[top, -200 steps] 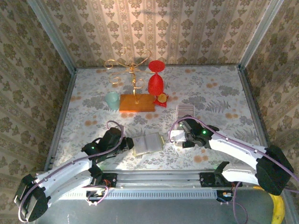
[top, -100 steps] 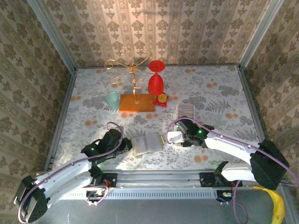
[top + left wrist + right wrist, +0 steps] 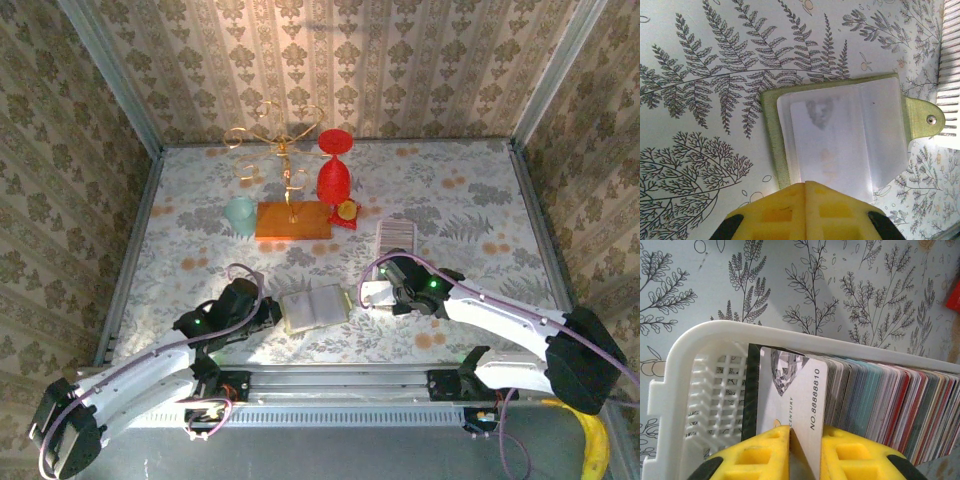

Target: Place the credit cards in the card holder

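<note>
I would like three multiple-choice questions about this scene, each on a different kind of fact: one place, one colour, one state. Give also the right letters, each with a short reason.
1. Where do the credit cards stand?
A. Upright in a row in the white basket
B. In a drawer
C. Spread flat on a plate

2. What colour is the goblet at the back of the table?
A. Blue
B. Red
C. Black

3. In what state is the card holder?
A. Snapped shut
B. Standing on its edge
C. Lying open and flat

Answers:
1 A, the right wrist view shows them packed side by side in the basket.
2 B, it is bright red in the top view.
3 C, its clear sleeves face up and the snap tab lies free.
</note>
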`<action>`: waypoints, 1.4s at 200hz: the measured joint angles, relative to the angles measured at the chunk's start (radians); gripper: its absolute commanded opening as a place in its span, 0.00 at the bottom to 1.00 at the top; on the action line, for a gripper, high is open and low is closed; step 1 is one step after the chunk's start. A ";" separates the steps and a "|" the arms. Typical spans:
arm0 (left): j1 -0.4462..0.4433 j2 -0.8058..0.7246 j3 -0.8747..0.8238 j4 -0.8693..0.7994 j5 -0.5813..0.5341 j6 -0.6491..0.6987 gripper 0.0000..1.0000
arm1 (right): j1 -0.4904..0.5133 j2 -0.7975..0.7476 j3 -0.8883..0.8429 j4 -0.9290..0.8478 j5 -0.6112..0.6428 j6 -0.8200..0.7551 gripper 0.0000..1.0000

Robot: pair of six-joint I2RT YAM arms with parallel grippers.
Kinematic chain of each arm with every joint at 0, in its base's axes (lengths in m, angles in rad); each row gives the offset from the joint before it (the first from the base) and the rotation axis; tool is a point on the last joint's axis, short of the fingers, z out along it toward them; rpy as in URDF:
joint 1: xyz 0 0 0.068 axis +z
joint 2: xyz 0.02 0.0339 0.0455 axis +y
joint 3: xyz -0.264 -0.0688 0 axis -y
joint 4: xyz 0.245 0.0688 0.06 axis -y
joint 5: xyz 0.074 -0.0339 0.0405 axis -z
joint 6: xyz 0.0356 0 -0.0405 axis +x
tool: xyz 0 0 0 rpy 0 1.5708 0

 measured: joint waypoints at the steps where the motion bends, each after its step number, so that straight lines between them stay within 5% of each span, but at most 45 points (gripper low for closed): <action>1: 0.000 0.000 0.000 0.000 0.000 0.000 0.07 | 0.000 -0.001 0.000 -0.001 0.000 0.000 0.18; 136: 0.000 0.010 0.000 0.000 0.003 -0.007 0.05 | 0.004 -0.126 0.002 -0.107 -0.006 0.047 0.00; 169: 0.002 0.010 0.003 -0.023 0.003 -0.005 0.14 | 0.003 -0.179 0.080 -0.221 -0.107 0.142 0.00; 195: 0.007 0.010 0.011 -0.031 0.007 -0.005 0.22 | 0.003 -0.245 0.166 -0.236 -0.242 0.332 0.00; 231: 0.007 0.032 0.030 -0.031 0.015 -0.006 0.39 | 0.003 -0.275 0.173 -0.080 -0.339 0.830 0.00; 280: 0.006 0.138 0.072 -0.012 0.026 -0.014 0.52 | 0.004 -0.004 0.159 0.168 -0.470 1.504 0.00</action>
